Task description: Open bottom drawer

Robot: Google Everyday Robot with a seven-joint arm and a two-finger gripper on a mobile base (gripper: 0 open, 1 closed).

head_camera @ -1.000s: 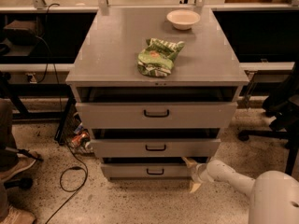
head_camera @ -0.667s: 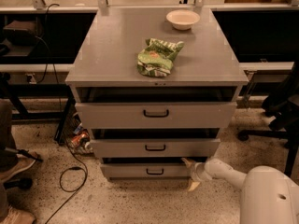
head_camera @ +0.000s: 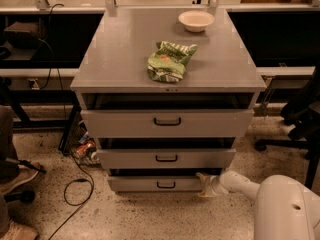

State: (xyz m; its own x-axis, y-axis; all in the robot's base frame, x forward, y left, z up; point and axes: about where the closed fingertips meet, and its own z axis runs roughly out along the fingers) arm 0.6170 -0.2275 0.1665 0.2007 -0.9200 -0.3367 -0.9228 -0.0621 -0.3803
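Note:
The bottom drawer (head_camera: 145, 184) is the lowest, shortest grey front of the cabinet, with a small black bar handle (head_camera: 166, 185). Its front stands slightly out, with a dark gap above it. My gripper (head_camera: 204, 185) is at the drawer's right end, one finger at the top right corner and one lower, near the floor. My white arm (head_camera: 250, 186) reaches in from the lower right. The middle drawer (head_camera: 166, 158) and top drawer (head_camera: 167, 122) sit above, each slightly out too.
A green chip bag (head_camera: 169, 60) and a white bowl (head_camera: 196, 20) lie on the cabinet top (head_camera: 120, 54). Cables and small items (head_camera: 85, 149) lie on the floor at the left. A chair base (head_camera: 287, 134) stands at the right.
My arm has shifted slightly left and closer to the bottom drawer's right corner. The drawers look unchanged.

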